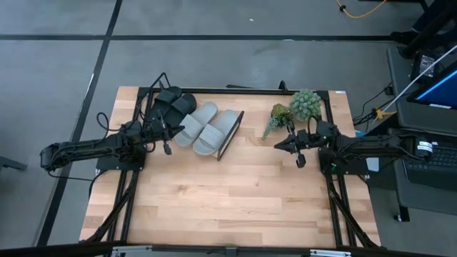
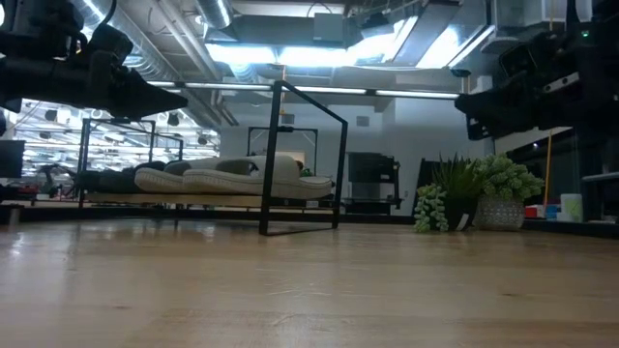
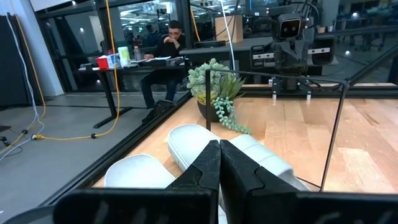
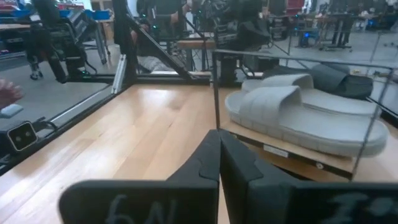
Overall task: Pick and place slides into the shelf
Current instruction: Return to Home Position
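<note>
Fingers (image 3: 202,173) of the left gripper (image 3: 219,150) are pressing flat against each other, clenched on nothing. We are seeing the same at the right gripper (image 4: 219,140), whose dark, wedge-shaped tips are meeting edge to edge with nothing between them.

We are finding all four slides lying on the shelf (image 4: 298,157), a pale wooden plank carried in a thin black wire frame. The two grey slides (image 1: 207,127) are resting side by side, soles down, matte and smooth, each with a wide arched strap and a rounded open toe. The two black slides (image 1: 170,106) are sitting just beside them at the shelf's other end, toward the table's far edge.

The shelf is standing at an angle on the far left part of the light wooden table (image 1: 235,193). The left gripper is hovering just beside it, near the black pair. The right gripper is hanging well apart from the shelf, and the rectangular wire end loop (image 1: 230,135) is crossing its line to the grey pair.

Two small potted plants (image 1: 296,108), leafy and bushy, are standing at the far edge near the right gripper. Beyond the table, a person (image 3: 168,43) is sitting at a desk.
</note>
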Motion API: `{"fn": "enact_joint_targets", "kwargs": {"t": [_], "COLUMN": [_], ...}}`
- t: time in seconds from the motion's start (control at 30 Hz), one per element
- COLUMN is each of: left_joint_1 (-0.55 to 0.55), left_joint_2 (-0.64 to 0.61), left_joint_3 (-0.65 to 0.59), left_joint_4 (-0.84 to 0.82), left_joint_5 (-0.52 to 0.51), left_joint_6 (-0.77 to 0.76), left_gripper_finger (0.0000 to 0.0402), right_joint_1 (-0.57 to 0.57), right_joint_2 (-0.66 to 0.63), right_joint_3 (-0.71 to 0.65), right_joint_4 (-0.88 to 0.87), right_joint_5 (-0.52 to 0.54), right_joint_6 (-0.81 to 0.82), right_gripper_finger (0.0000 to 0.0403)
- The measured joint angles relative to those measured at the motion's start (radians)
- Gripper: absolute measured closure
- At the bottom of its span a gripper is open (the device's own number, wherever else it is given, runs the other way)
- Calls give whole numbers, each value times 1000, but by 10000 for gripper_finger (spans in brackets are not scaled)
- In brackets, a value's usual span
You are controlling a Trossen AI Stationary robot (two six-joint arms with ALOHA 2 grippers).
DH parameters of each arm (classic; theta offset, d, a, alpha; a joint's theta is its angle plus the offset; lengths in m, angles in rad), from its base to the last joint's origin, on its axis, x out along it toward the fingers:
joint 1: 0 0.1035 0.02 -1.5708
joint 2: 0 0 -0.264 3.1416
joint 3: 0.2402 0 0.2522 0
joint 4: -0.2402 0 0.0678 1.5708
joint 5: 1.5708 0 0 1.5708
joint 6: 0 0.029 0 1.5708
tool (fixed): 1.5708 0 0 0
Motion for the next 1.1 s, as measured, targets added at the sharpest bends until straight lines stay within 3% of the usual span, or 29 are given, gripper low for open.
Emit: {"fn": "enact_joint_targets", "kwargs": {"t": [0.23, 0.43, 0.77, 1.1], "left_joint_1": [0, 0, 0, 0], "left_joint_2": [0, 0, 0, 0], "left_joint_3": [0, 0, 0, 0], "left_joint_4": [0, 0, 0, 0], "left_joint_5": [0, 0, 0, 0], "left_joint_6": [1, 1, 1, 2], "left_gripper_finger": [401, 402, 402, 401], "right_joint_1": [-55, -106, -157, -159], "right_joint_2": [-119, -233, -415, -576], "right_joint_3": [0, 0, 0, 0], "right_joint_4": [-156, -233, -422, -433], "right_joint_5": [-11, -151, -191, -306], "right_joint_6": [-32, -34, -41, -12], "right_gripper_finger": [398, 398, 398, 398]}}
